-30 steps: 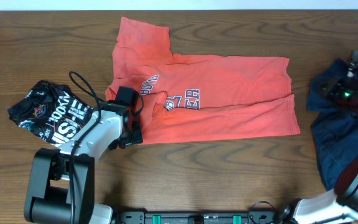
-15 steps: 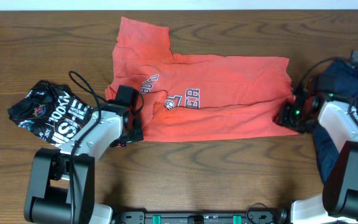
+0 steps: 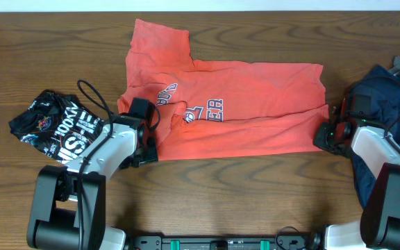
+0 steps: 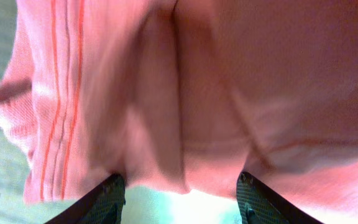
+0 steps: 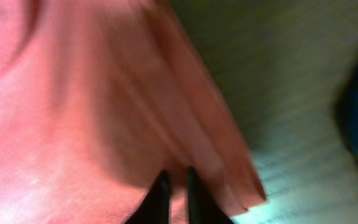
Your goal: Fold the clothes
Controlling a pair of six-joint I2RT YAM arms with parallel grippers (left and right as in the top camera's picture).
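Coral-red T-shirt point(image 3: 255, 104) dead centre on the wooden table point(image 3: 221, 201), and it is only part-way there. The body looks doubled over along its length, with the chest lettering half swallowed by a crease, but one sleeve pokes up at the far left corner and the near edge runs uneven. So call it one rough fold in, with the tidy cross-folds yet to come.

Left gripper point(image 3: 146, 146) sits at the shirt's near left corner, its fingers standing apart with the hem lying between the tips and nothing clamped. Right gripper point(image 3: 325, 135) is over at the near right corner, its fingers pinched together, and from the wrist view they look nipped on the bunched edge of the shirt.

And the rest of the pile? The black garment point(image 3: 54, 128) with white lettering lies crumpled at the left, and the navy garment point(image 3: 380, 118) is heaped at the right edge. Neither is folded. Plenty left to do, I'd say.
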